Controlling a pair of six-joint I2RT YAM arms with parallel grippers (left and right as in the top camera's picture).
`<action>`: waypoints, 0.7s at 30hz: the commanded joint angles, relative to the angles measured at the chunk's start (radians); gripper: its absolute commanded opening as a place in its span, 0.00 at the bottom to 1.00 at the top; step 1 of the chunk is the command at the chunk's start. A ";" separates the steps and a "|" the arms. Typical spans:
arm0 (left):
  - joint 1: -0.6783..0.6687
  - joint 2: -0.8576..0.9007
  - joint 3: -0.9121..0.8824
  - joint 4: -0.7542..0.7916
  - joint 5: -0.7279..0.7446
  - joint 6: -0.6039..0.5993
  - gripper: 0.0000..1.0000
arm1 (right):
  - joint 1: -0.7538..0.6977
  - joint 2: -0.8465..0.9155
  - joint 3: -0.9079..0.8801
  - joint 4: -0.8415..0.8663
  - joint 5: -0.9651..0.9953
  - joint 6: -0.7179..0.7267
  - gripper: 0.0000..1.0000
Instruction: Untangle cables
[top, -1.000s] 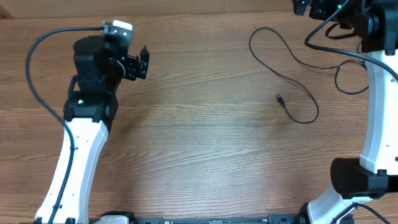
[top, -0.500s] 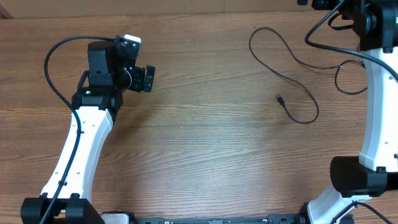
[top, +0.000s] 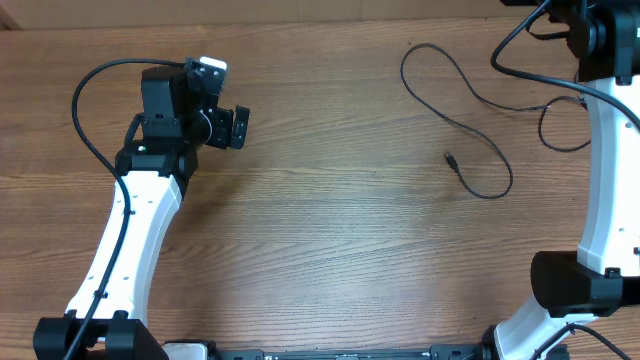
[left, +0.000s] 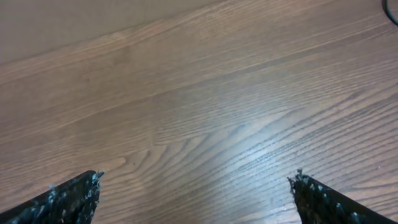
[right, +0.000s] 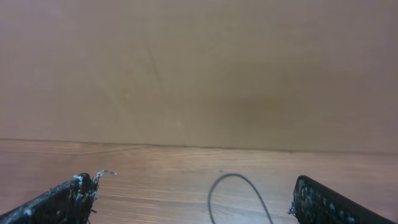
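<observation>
Thin black cable (top: 403, 70) lies in loose curves on wood-grain table (top: 330, 240); left gripper (left: 196, 180) and right gripper (right: 196, 180) spread wide, empty.

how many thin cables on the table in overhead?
1 that I can trace: the cable loops over the table's right side, plug free. The strands by the right arm may be another.

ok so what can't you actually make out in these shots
Right gripper: off the top edge in the overhead view; only its fingertips show in the right wrist view.
Cable: its right stretch passes behind the right arm overhead, so the far end is hidden.
Plug: too small overhead to tell its type.
Cable in the right wrist view: loop cut off by the bottom edge.
</observation>
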 joint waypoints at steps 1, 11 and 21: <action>-0.010 -0.052 -0.040 -0.003 0.007 -0.014 1.00 | -0.001 0.003 0.000 0.035 -0.101 0.003 1.00; -0.010 -0.465 -0.463 -0.014 0.007 -0.014 1.00 | -0.001 0.003 0.000 0.101 -0.120 0.011 1.00; 0.127 -0.958 -0.708 -0.328 0.007 -0.014 1.00 | 0.000 0.003 0.000 0.125 -0.217 0.036 1.00</action>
